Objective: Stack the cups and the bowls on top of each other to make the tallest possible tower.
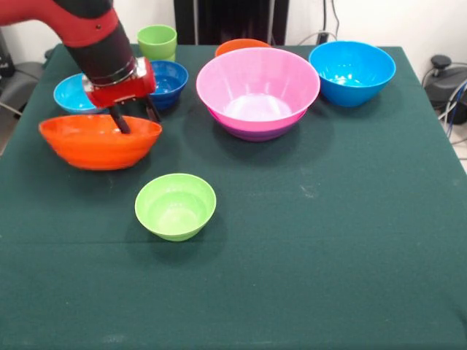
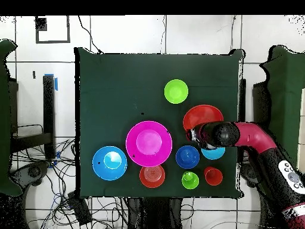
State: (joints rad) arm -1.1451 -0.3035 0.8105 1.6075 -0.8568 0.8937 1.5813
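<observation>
- Front view, arm: the red and black arm comes down from the top left corner; its claw hangs over the back rim of the wide orange bowl, the two dark fingers spread apart, one dipping inside the rim and one behind it, grasping nothing that can be seen.
- Wide orange bowl: sits near the left edge of the desk, tipped with its back rim low.
- Behind the claw: a light-blue bowl and a dark-blue bowl stand just beside each other, with the lime-green cup at the far edge.
- Centre: the large pink bowl is nested in a purple one, of which only a lower band shows; an orange rim peeps out behind it.
- Big blue bowl: stands alone towards the far right corner, apart from the pink bowl.
- Small lime-green bowl: stands alone, in front of the wide orange bowl and apart from it.
- Open room: the near half of the desk and the whole right side in front of the big blue bowl are bare green cloth.
- Overhead view: the claw lies over the rim of the wide orange bowl; two further small orange bowls sit near the desk edge on the robot's side.
</observation>
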